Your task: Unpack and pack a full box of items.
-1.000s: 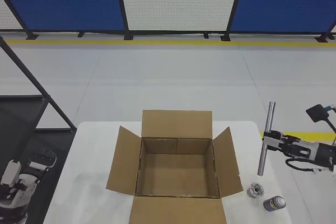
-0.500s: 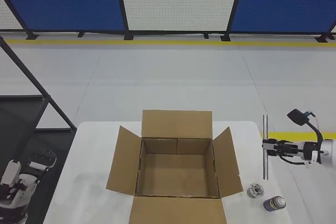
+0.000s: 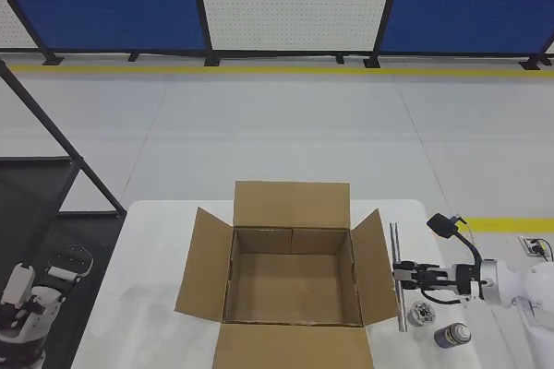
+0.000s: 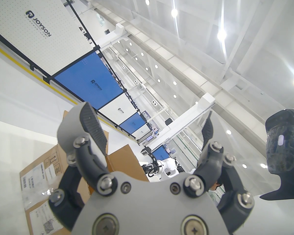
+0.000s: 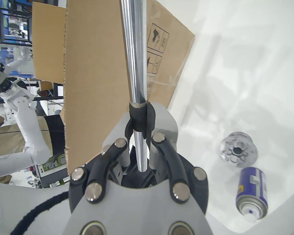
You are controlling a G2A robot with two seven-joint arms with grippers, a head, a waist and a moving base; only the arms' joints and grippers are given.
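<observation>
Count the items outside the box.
3: the rod, held in the right tool beside the box; the metal hub and the spray can, on the table right of the box.

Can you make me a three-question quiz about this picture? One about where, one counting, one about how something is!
1. Where is the shiny silver metal rod? A. Under the table. B. In the right gripper. C. On the floor.
2. How many small things sit on the white table near it? A. Two. B. Five. C. None.
3. The brown cardboard box is: A. taped shut. B. open and full. C. open and empty.
Answers: 1 B, it clamps the rod. 2 A, a blue spray can and a round silver metal spool. 3 C, flaps spread, floor bare.
</observation>
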